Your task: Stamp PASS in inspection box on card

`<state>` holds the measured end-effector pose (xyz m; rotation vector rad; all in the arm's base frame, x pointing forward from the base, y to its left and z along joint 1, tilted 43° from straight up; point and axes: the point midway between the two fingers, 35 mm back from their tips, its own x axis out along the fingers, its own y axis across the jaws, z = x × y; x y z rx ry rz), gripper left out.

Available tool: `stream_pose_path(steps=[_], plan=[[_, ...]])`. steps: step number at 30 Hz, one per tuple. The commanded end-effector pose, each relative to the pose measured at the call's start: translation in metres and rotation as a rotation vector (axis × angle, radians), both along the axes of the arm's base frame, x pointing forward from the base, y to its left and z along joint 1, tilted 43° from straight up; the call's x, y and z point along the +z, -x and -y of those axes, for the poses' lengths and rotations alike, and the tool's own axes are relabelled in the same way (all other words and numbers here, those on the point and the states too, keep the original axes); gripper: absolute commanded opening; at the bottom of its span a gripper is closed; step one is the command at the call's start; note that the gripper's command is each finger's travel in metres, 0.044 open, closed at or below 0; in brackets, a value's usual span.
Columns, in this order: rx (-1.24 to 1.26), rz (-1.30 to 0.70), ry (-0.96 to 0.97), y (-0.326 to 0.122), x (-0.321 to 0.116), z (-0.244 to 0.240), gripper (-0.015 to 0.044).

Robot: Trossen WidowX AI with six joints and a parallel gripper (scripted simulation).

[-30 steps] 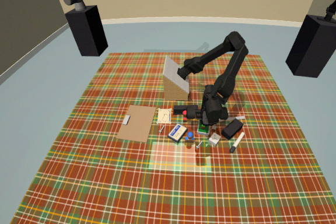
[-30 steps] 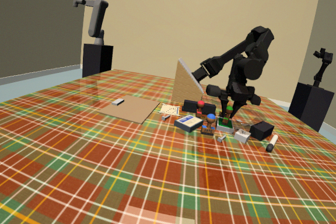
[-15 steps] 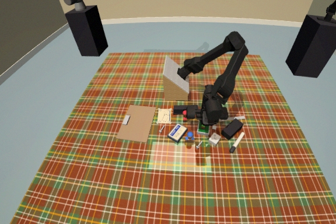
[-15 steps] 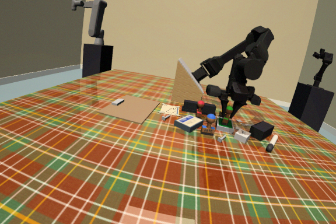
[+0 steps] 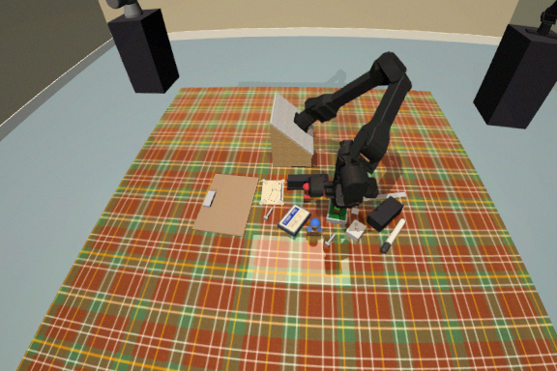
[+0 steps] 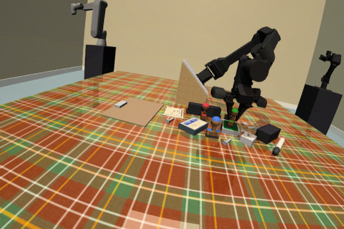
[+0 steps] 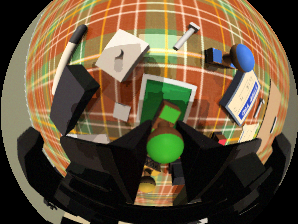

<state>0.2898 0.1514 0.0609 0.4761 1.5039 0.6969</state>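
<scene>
My gripper (image 6: 233, 117) (image 7: 164, 124) is shut on the green-knobbed stamp (image 6: 235, 110) (image 7: 165, 147), below its knob. The stamp is upright over the green ink pad (image 5: 337, 219) (image 6: 230, 132) (image 7: 172, 91) in its pale tray, its base on or just above the green surface; contact is hidden. Its lettering cannot be read. A small cream card (image 5: 272, 192) (image 6: 174, 111) with dark marks lies left of the gripper; I cannot make out a box or print on it. A blue-knobbed stamp (image 5: 315, 223) (image 6: 215, 121) (image 7: 242, 57) marked DATE and a red-knobbed stamp (image 6: 205, 107) stand nearby.
A closed stamp-pad case (image 5: 294, 220) (image 7: 243, 97) lies beside the blue stamp. A yellow knob (image 7: 147, 183) shows behind the gripper. A white block (image 5: 356, 230), black block (image 5: 385, 214) and marker (image 5: 394, 234) lie right. A brown board (image 5: 227, 205) lies left, a wedge (image 5: 292, 147) behind.
</scene>
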Motion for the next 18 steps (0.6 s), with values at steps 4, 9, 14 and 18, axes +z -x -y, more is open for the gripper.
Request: stream_pose_path(steps=[4,9,14,18], plan=[[0.002,-0.001,-0.002,0.0002,0.0027,0.0020,0.0000],[0.002,-0.001,-0.002,0.0001,0.0043,0.0036,0.0000],[0.002,-0.001,-0.002,-0.0001,0.0060,0.0052,0.0000],[0.002,-0.001,-0.002,-0.0001,0.0065,0.0057,0.0000]])
